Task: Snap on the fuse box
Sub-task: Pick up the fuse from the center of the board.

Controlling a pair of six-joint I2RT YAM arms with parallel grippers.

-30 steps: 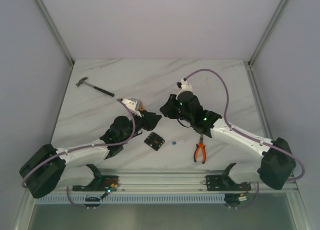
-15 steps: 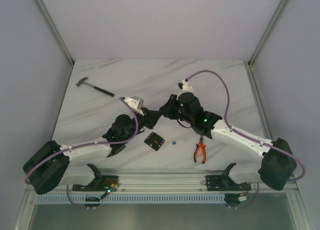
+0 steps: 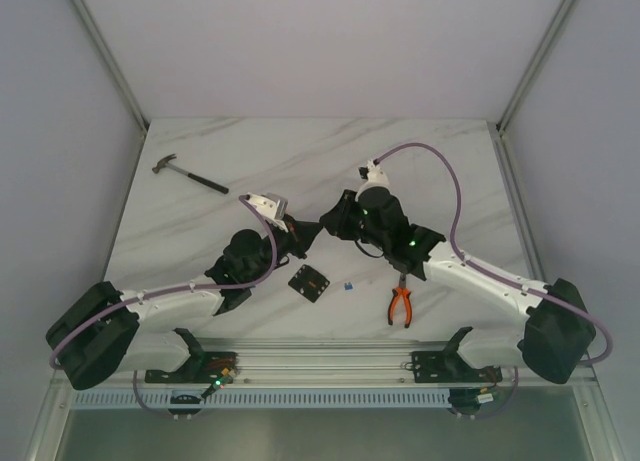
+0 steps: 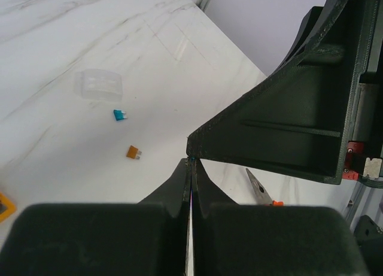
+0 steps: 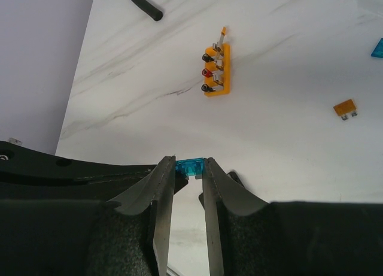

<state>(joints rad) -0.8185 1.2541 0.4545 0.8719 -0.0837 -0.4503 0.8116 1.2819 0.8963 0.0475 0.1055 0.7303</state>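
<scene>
Two grippers meet tip to tip over mid-table. The fuse box (image 3: pixel 310 281) lies on the marble at their 6 o'clock, toward the bases and slightly nearer the left gripper (image 3: pixel 310 237). It is a small black square turned corner-on, with tiny orange flecks on top. The left jaws press flat together; I cannot tell whether they pinch anything. The right gripper (image 5: pixel 190 173) holds a blue fuse (image 5: pixel 190 166) at its tips.
</scene>
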